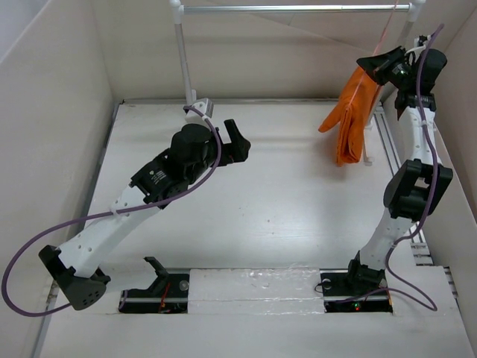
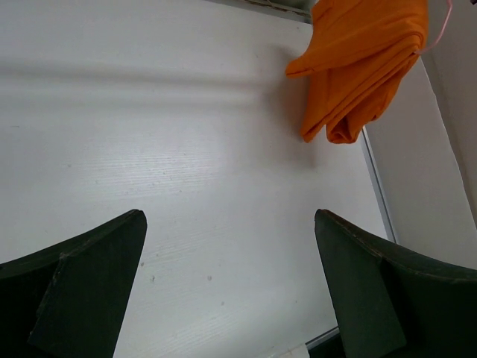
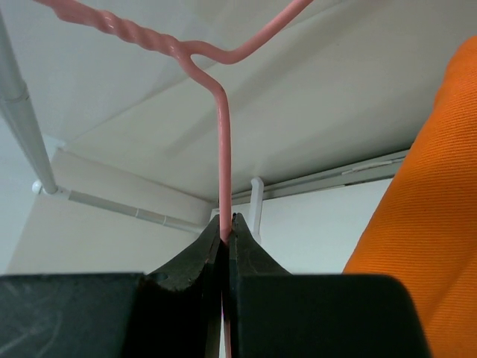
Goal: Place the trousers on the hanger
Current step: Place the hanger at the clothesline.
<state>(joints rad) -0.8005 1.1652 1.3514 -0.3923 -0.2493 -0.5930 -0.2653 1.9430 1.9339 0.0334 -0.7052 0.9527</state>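
The orange trousers (image 1: 352, 119) hang folded over the pale pink wire hanger (image 1: 386, 30) at the back right, above the table. They also show in the left wrist view (image 2: 365, 60) and the right wrist view (image 3: 428, 246). My right gripper (image 1: 376, 66) is shut on the hanger's wire (image 3: 222, 149) just below its twisted neck, and holds it up near the silver rail (image 1: 298, 8). My left gripper (image 1: 237, 140) is open and empty above the middle of the table, its fingers (image 2: 82, 276) wide apart.
The silver rail on white posts (image 1: 182, 52) runs along the back. Beige walls close in the table (image 1: 246, 209) on the left, back and right. A metal track (image 1: 387, 142) runs along the right edge.
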